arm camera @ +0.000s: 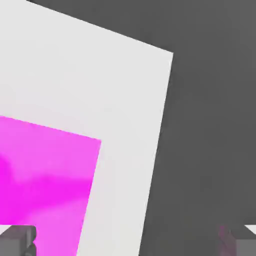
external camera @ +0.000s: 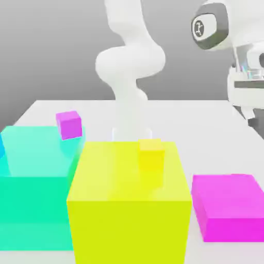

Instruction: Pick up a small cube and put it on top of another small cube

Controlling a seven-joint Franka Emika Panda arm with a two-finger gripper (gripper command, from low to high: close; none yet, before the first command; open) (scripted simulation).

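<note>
End effector [arm camera: 129, 241] wide, empty — at exterior view's right; small yellow cube [external camera: 151, 155], small magenta cube [external camera: 69, 125] lie toward exterior view's left — pick unclear.

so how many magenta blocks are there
2: a small cube on the turquoise block, toward the exterior view's left, and a larger block at that view's right. Others may be hidden.

The white table [external camera: 211, 134] bore three large blocks directly — a teal-green one [external camera: 38, 206] at the exterior view's left, a yellow one [external camera: 129, 227] between, and a low magenta one [external camera: 229, 198] at the right. A blue item [external camera: 2, 145], cut off at the edge, possibly stood there too.
</note>
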